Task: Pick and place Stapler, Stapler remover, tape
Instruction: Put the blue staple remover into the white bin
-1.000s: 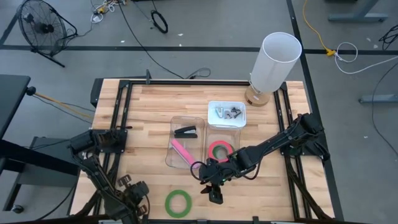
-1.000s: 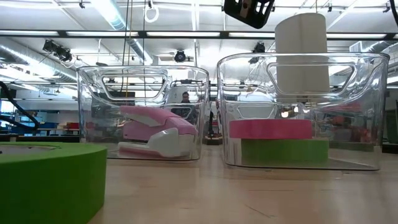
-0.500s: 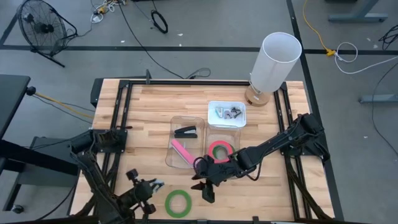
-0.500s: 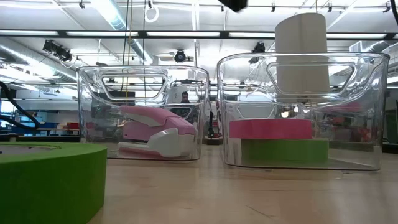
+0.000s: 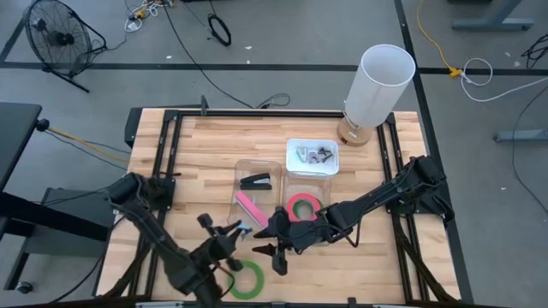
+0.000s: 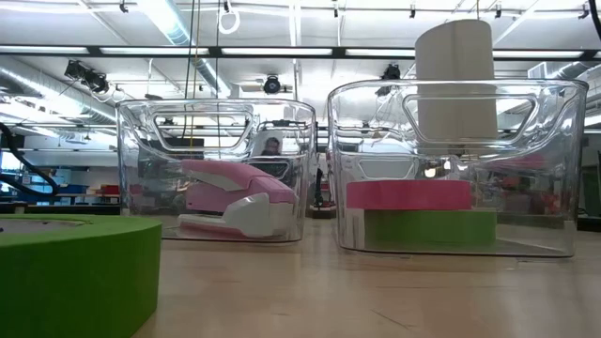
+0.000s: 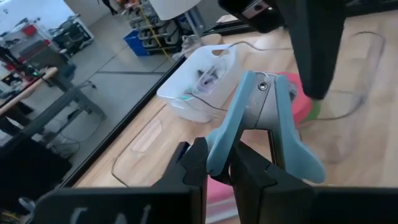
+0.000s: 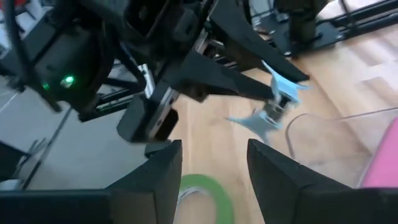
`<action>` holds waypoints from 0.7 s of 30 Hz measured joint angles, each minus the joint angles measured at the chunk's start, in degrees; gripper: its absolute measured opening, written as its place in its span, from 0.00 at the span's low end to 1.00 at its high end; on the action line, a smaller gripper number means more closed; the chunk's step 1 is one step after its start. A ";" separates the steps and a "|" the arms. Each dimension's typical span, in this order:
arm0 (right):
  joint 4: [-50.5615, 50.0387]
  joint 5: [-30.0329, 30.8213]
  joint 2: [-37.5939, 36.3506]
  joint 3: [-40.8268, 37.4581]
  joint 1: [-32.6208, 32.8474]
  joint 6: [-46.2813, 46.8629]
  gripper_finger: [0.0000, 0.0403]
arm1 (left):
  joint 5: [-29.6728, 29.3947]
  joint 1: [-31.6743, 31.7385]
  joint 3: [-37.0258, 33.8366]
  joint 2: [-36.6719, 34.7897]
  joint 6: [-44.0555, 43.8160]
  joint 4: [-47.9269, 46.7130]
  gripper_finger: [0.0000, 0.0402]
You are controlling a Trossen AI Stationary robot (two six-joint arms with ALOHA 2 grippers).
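My left gripper (image 5: 231, 233) is shut on a light-blue stapler remover (image 7: 261, 118) above the table, just near of the clear bin (image 5: 257, 195) that holds a black stapler and a pink stapler (image 6: 230, 192). My right gripper (image 5: 272, 257) is open and empty, close to the right of the remover, above the loose green tape roll (image 5: 246, 278). That roll lies flat on the table and also shows in the low view (image 6: 75, 272). A red-pink roll (image 6: 408, 194) lies on a green roll (image 6: 427, 228) in the second clear bin (image 5: 304, 208). My left gripper pinches one light-blue handle of the stapler remover (image 7: 217, 152) between its two fingers. The metal hinge and the other handle (image 7: 273, 112) stick out past the fingertips. The fingers point toward the table's right and far side. The remover is lifted clear of the table.
A white tray (image 5: 312, 156) with several metal removers stands behind the bins. A tall white cylinder (image 5: 377, 85) stands at the far right corner. Black frame rails run along the table's left and right sides. Bare wood lies at the table's left and near right.
My left gripper has swung from the table's near edge toward the right and far side, up to the bins, with the stapler remover. My right gripper has risen out of the low view and drifted toward the table's left.
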 joint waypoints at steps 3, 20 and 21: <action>0.07 1.71 0.00 0.00 -0.49 -0.32 0.45 | -0.04 1.17 0.00 0.00 2.82 2.61 0.11; -3.07 -2.68 0.00 0.00 -2.12 1.08 0.53 | -0.47 1.67 0.02 -0.02 5.58 3.36 0.11; -3.79 -2.66 0.00 0.00 -2.14 1.15 0.53 | -0.48 1.67 0.02 -0.02 5.56 3.34 0.11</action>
